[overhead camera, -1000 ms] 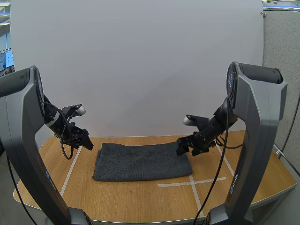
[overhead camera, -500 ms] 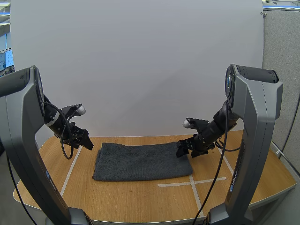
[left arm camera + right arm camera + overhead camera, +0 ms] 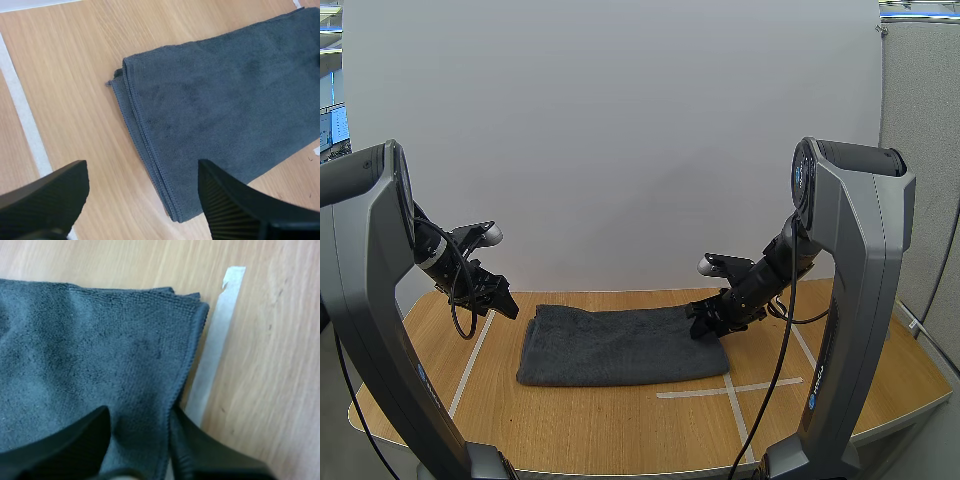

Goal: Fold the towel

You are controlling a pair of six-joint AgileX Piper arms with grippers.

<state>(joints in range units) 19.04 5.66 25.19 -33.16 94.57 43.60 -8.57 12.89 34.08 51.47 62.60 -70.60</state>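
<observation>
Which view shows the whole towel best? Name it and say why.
The high view: the towel lies flat on the table, seen end to end. The left wrist view shows its left end with layered hems; the right wrist view, its right edge between the fingers of the open right gripper.

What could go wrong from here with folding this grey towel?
The right pincer stands open astride the layered edge of the folded dark grey terry towel; closing, it may catch only the top layer and peel the fold apart. The left pincer hangs open beside the towel's other end, so a one-sided pull could drag the towel askew.
</observation>
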